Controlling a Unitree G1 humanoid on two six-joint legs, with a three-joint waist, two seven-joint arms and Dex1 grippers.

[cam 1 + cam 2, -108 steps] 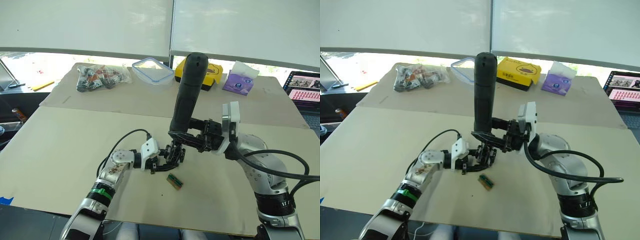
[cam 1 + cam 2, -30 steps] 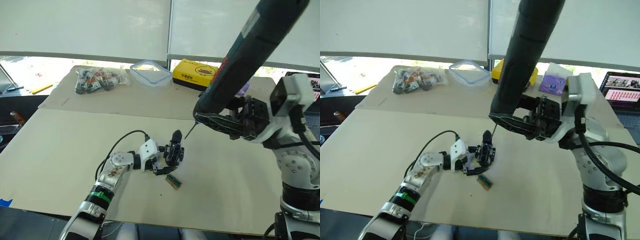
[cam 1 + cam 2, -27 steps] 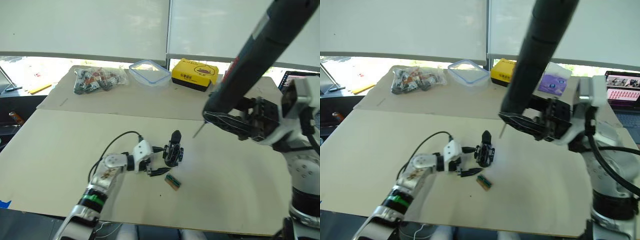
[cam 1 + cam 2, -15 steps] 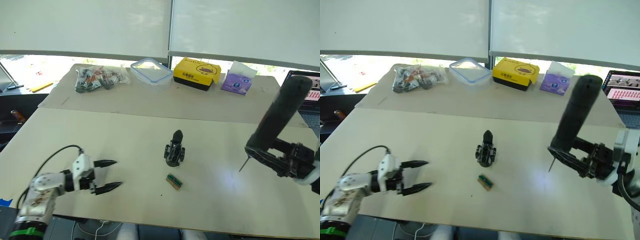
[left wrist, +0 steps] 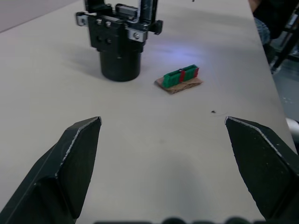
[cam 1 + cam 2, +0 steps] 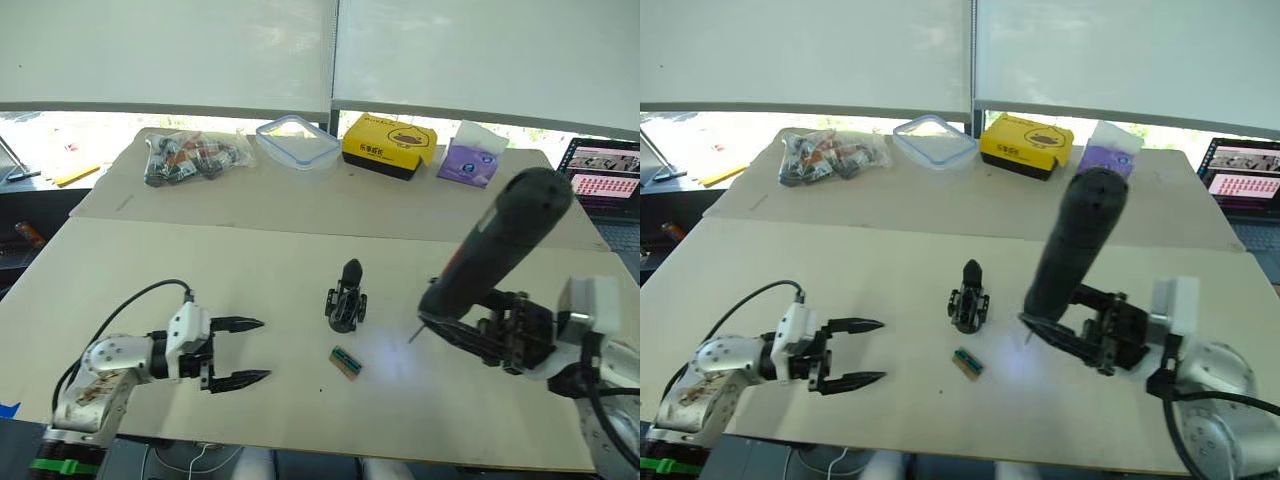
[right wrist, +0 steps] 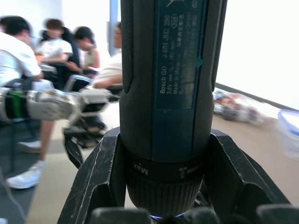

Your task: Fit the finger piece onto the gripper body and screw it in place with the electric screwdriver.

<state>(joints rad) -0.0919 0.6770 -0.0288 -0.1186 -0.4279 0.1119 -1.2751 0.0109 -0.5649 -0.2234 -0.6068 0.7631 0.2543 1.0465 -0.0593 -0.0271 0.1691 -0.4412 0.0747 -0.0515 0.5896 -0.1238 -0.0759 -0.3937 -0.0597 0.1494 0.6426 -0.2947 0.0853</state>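
Nearest to us, the left end effector (image 6: 245,352) hung low over the front left of the bench (image 6: 130,270), its two black fingers spread wide and holding nothing. On the right, the right end effector (image 6: 478,332) was pinched around the lower end of the screwdriver (image 6: 497,244), which leaned up and to the right with its thin bit pointing down at the bench without touching it.

Between the two end effectors lay a small green block (image 6: 346,361), flat on the bench. Just beyond it the gripper body (image 6: 346,298) stood upright on its round base, with one pointed finger rising from the top. It sat well apart from the left end effector, roughly in line with the open fingers, and near the screwdriver's bit, to its left. We could see that the finger piece was mounted on it.

Farther back we saw a bag of small parts (image 6: 192,156), a clear lidded box (image 6: 296,138), a yellow box (image 6: 390,145) and a purple tissue pack (image 6: 470,160). A laptop (image 6: 604,182) sat at the far right edge.
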